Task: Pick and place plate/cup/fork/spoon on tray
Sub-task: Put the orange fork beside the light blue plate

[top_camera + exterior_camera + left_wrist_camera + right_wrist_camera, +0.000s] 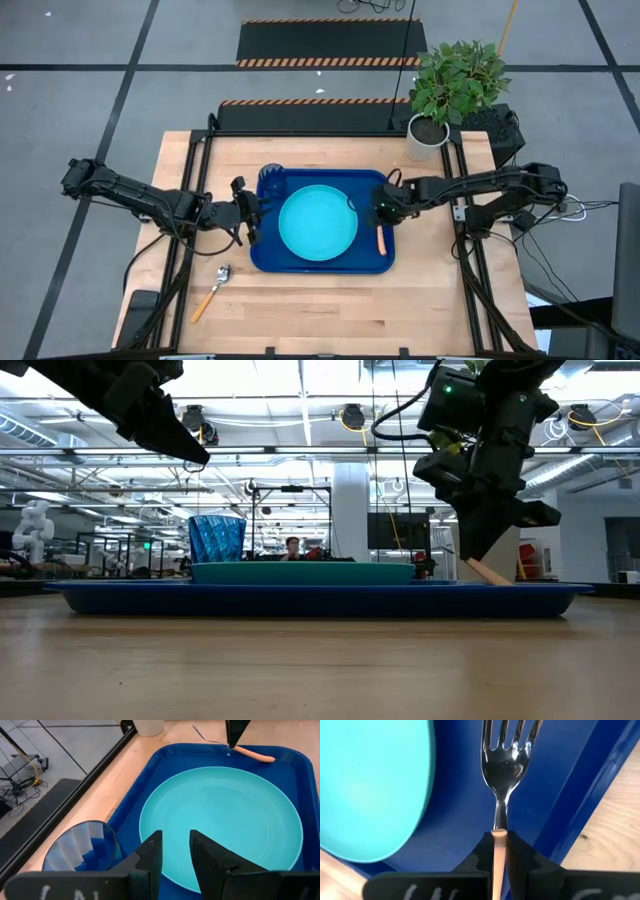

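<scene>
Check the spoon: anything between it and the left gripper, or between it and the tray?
Nothing visible blocks either path. The spoon lies alone on bare table in front of the tray. The left gripper hovers at the tray's left edge by the cup, open. The right gripper holds the fork over the tray's right side.

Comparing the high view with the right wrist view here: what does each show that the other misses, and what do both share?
Only the high view shows the spoon lying on the table off the tray, the cup on the tray, the left gripper at the tray's edge, and the potted plant. Only the right wrist view shows the right gripper shut on the fork handle, tines clear. Both show the plate and tray.
</scene>
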Controlling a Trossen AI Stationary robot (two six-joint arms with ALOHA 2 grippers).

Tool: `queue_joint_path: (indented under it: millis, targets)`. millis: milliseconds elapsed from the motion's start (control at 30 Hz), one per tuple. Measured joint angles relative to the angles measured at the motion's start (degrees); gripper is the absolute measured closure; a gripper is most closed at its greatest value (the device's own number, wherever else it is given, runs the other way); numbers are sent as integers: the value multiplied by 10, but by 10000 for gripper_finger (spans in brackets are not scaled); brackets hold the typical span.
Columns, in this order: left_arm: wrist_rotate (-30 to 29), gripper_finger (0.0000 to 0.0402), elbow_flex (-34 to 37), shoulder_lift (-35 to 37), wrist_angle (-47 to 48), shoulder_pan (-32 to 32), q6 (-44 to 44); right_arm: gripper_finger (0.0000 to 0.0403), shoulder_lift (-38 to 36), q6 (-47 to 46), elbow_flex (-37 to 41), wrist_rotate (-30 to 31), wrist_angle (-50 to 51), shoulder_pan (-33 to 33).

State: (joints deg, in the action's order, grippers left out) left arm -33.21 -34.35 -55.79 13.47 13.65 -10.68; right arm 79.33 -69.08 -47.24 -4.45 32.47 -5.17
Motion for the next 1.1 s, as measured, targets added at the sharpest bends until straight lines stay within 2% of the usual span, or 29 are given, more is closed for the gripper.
queue_joint_path:
  millis: [200,400,767,1100]
  targets:
    - [2,300,0,0,0,0,0,393,0,-23,0,-2,4,-21]
    - [37,300,0,0,1,3,-1,393,2,-29,0,-1,8,-32]
    - [45,300,0,0,8,15,-6,398,76,-8,1,-17,-21,-29]
    - [46,300,0,0,19,15,-16,400,55,5,1,-11,-20,-29]
